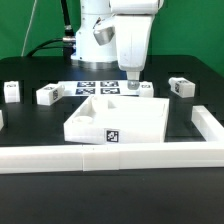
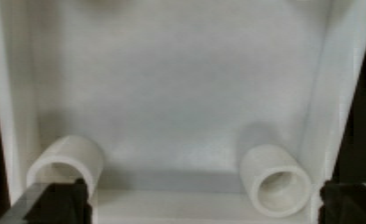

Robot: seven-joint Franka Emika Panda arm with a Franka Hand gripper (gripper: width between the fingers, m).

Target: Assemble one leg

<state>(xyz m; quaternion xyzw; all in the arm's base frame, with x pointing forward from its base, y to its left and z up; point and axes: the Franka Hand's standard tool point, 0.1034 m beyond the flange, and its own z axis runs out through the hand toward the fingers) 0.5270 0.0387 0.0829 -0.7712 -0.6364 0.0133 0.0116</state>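
Note:
Several legs lie on the dark table in the exterior view: some at the left and two at the right, each a small white block with a tag. My gripper hangs low over the far edge of the large white panel, close beside one of the legs. In the wrist view my gripper is open, its dark fingertips wide apart, nothing between them. Below them lies the panel's inner face with two round sockets.
The marker board lies flat behind the panel. A low white wall runs along the front and turns back at the exterior view's right. The arm's base stands at the back.

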